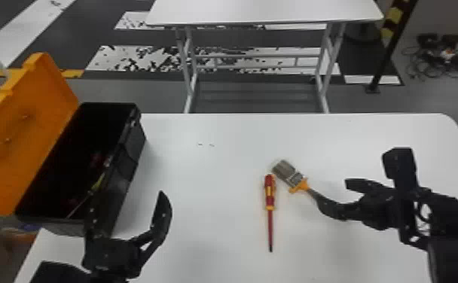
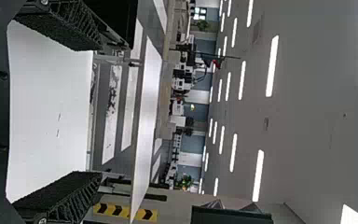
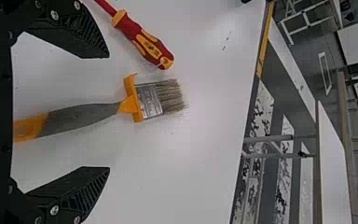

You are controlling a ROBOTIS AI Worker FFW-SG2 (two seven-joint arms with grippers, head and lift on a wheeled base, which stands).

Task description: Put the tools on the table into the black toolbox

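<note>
Nearest to where I stand is the left end effector (image 1: pixel 126 205), held above the desk (image 1: pixel 209 169) close by the near end of the black toolbox (image 1: pixel 126 169), released, with its two fingers spread wide. The toolbox stands open, its orange lid (image 1: pixel 25 124) tipped back on the side away from the tools. Down inside it I can make out something yellow (image 1: pixel 98 184) with a thin shaft, and a dim reddish bit (image 1: pixel 95 158).

To the right of the toolbox, well apart from it, a red and yellow screwdriver (image 1: pixel 269 192) lies on the desk, handle at the far end. Farther right of the toolbox is a paint brush (image 1: pixel 295 179), bristles turned toward the box and just beside the screwdriver's handle. The right end effector (image 1: pixel 335 195) is over there too, released, its parted fingers on either side of the brush's handle.
</note>
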